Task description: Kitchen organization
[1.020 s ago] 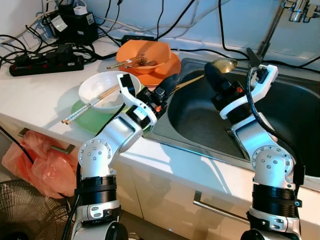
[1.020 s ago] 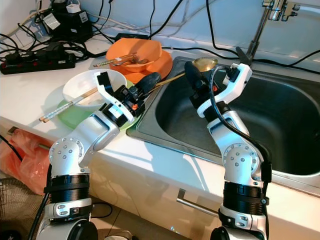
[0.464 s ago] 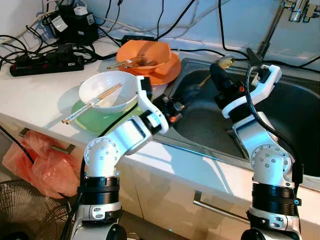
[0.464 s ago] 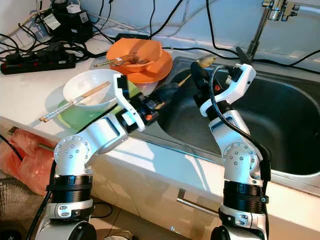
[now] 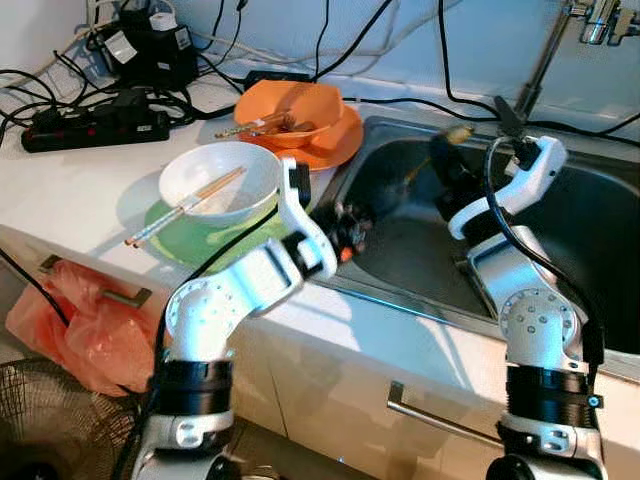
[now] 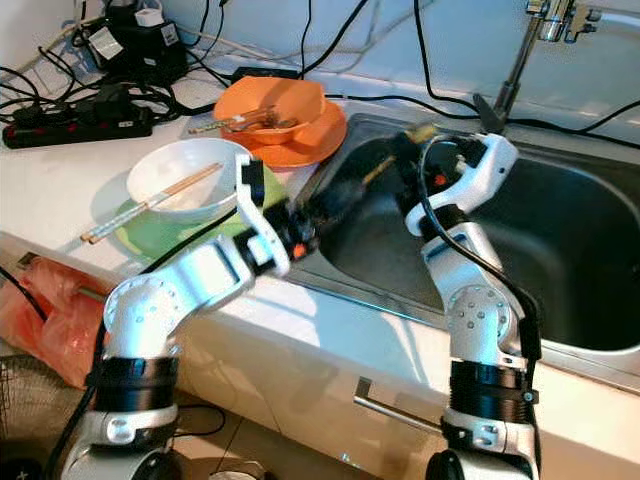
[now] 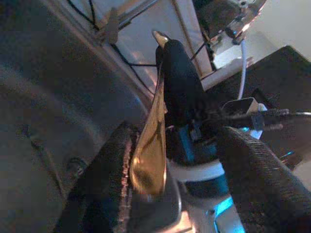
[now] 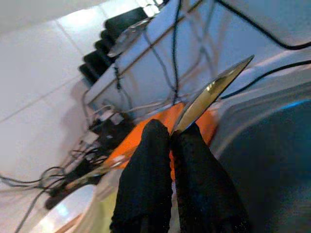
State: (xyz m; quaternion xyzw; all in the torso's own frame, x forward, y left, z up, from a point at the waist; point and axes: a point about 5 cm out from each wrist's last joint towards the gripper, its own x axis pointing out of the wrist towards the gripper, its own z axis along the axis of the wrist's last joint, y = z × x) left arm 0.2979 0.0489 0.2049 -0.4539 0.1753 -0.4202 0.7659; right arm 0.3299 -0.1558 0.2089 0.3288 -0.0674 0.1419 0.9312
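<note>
Both arms raised and bent at the elbow, reaching forward; claws converge near each other.

Left arm: forearm angled forward and toward the robot's right; left claw extended, fingers spread apart, one finger against the handle of a brass-coloured spoon. Right arm: elbow low, forearm rising steeply, wrist bent over with white housing uppermost; right claw points toward the robot's left, fingers pressed together and clamped on the spoon's bowl end, whose tip sticks out past the fingertips. The two claws sit just beside each other, joined by the spoon.
</note>
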